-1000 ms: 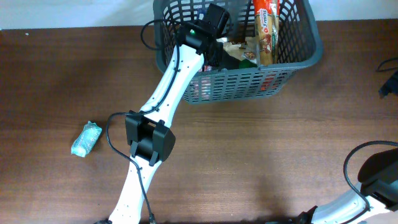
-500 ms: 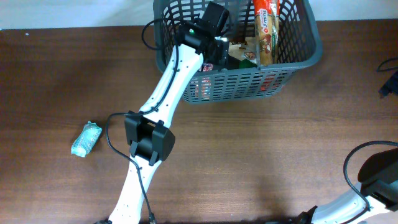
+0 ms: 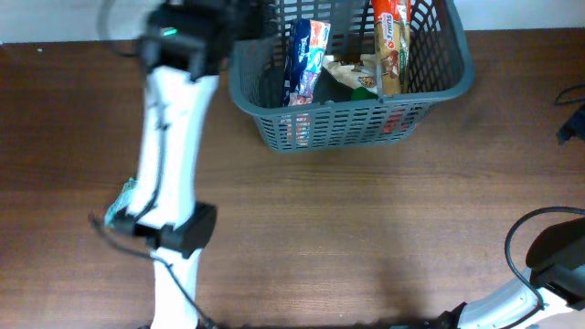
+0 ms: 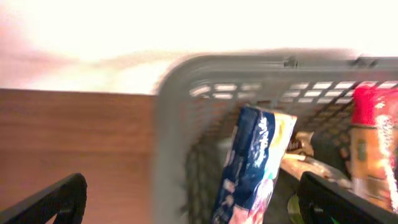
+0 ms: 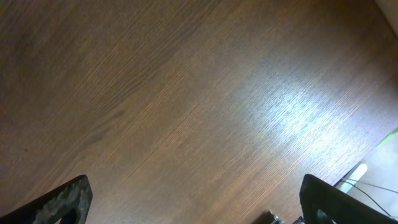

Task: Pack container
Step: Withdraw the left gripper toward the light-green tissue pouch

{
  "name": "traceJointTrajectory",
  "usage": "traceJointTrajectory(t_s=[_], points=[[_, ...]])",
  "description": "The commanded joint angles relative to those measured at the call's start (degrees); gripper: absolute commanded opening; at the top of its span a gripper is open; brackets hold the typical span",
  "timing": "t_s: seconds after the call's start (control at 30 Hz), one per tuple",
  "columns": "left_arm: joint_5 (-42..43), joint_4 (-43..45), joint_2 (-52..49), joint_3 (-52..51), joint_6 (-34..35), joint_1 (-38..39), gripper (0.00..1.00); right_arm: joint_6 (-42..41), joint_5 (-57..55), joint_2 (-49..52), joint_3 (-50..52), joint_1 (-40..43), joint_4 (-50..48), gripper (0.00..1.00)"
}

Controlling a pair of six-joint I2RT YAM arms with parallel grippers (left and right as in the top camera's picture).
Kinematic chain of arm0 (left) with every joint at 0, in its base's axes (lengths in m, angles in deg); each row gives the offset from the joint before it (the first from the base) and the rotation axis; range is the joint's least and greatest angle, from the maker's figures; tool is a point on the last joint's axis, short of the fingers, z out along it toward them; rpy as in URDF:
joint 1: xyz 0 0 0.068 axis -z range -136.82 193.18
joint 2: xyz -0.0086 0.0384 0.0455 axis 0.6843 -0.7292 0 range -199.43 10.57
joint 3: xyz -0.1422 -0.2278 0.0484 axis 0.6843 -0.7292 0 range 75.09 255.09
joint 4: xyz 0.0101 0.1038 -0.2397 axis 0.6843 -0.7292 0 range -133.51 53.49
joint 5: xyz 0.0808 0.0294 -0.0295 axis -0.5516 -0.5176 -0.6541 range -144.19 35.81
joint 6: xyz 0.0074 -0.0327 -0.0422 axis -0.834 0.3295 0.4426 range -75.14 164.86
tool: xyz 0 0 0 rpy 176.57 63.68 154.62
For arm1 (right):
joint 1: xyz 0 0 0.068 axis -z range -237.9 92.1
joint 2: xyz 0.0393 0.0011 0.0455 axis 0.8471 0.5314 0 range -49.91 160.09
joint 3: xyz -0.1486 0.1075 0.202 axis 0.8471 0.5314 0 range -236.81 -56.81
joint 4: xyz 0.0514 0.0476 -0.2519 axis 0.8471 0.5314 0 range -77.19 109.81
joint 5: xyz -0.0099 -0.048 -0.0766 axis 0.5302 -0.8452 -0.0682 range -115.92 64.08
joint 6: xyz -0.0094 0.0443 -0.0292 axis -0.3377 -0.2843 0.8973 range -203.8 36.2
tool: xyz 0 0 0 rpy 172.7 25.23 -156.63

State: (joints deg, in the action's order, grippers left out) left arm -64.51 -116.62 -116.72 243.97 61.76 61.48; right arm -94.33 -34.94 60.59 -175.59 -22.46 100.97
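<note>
Leaning in the container (image 3: 347,123): blue packet (image 3: 303,59), red pack (image 3: 390,46); left tool (image 4: 189,194) and right tool (image 5: 193,191) both gape wide.

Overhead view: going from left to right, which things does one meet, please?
Left arm → blue packet → orange biscuit pack → right arm. Both packs stand inside the basket.

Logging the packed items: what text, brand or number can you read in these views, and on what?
"5 mins": on the tall orange-and-tan packet standing in the dark grey plastic lattice basket.
Blue-and-white packet: print too blurred to read.
Nothing else legible.
</note>
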Motion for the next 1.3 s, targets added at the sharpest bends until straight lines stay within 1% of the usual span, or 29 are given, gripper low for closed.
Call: traceJointTrajectory(t_s=[0.0, 0.17, 0.23, 0.27, 0.3, 0.33, 0.37, 0.43, 0.53, 0.67, 0.73, 0.8, 0.87, 0.93, 1.0, 1.07, 1.27], points=[[0.1, -4.2, 3.9, 0.6, -0.7, -1.5, 0.99, -0.7, -0.7, -0.1, 0.4, 0.2, -0.2, 0.99], [0.3, -11.3, 5.0, 0.6, -0.4, -4.1, 1.0, -0.7, -0.7, -0.1, 0.4, 0.2, -0.2, 0.99], [-0.1, -14.3, 5.0, 0.6, 4.4, -5.6, 0.99, -0.7, -0.7, -0.1, 0.4, 0.2, -0.2, 0.99], [-0.4, -16.2, 5.0, 0.6, 9.3, -6.7, 1.0, -0.7, -0.7, -0.1, 0.4, 0.2, -0.2, 0.99], [-0.1, -16.6, 5.0, 0.5, 12.8, -7.9, 0.99, -0.7, -0.7, -0.1, 0.4, 0.2, -0.2, 0.99], [1.7, -16.6, 5.1, 0.2, 14.8, -9.4, 0.99, -0.7, -0.7, -0.1, 0.4, 0.2, -0.2, 0.99], [2.0, -16.6, 5.2, 0.2, 18.6, -11.0, 1.0, -0.7, -0.7, -0.1, 0.4, 0.2, -0.2, 0.99], [2.8, -16.6, 5.2, 0.2, 23.6, -14.1, 0.99, -0.7, -0.7, -0.1, 0.4, 0.2, -0.2, 0.99], [5.9, -16.6, 5.2, 0.1, 28.1, -18.9, 0.99, -0.7, -0.7, -0.1, 0.4, 0.2, -0.2, 0.99], [7.6, -16.6, 5.2, -2.7, 34.1, -23.8, 0.99, -0.7, -0.7, -0.1, 0.4, 0.2, -0.2, 0.99], [8.0, -16.6, 5.2, -5.3, 39.1, -25.4, 0.99, -0.7, -0.7, -0.1, 0.4, 0.2, -0.2, 0.99], [9.1, -16.6, 5.2, -8.5, 45.8, -26.4, 0.99, -0.7, -0.7, -0.1, 0.4, 0.2, -0.2, 0.99], [10.9, -16.6, 5.2, -12.5, 53.9, -27.1, 0.99, -0.7, -0.7, -0.1, 0.4, 0.2, -0.2, 0.99], [10.4, -16.6, 5.2, -16.8, 59.8, -27.5, 0.99, -0.7, -0.7, -0.1, 0.4, 0.2, -0.2, 0.99], [7.7, -16.6, 5.2, -21.6, 62.4, -28.0, 0.99, -0.7, -0.7, -0.1, 0.4, 0.2, -0.2, 0.99], [6.7, -16.6, 5.2, -26.6, 62.6, -29.2, 0.99, -0.7, -0.7, -0.1, 0.4, 0.2, -0.2, 0.99], [17.2, -16.6, 5.2, -42.7, 66.2, -36.9, 0.99, -0.7, -0.7, -0.1, 0.4, 0.2, -0.2, 0.99]])
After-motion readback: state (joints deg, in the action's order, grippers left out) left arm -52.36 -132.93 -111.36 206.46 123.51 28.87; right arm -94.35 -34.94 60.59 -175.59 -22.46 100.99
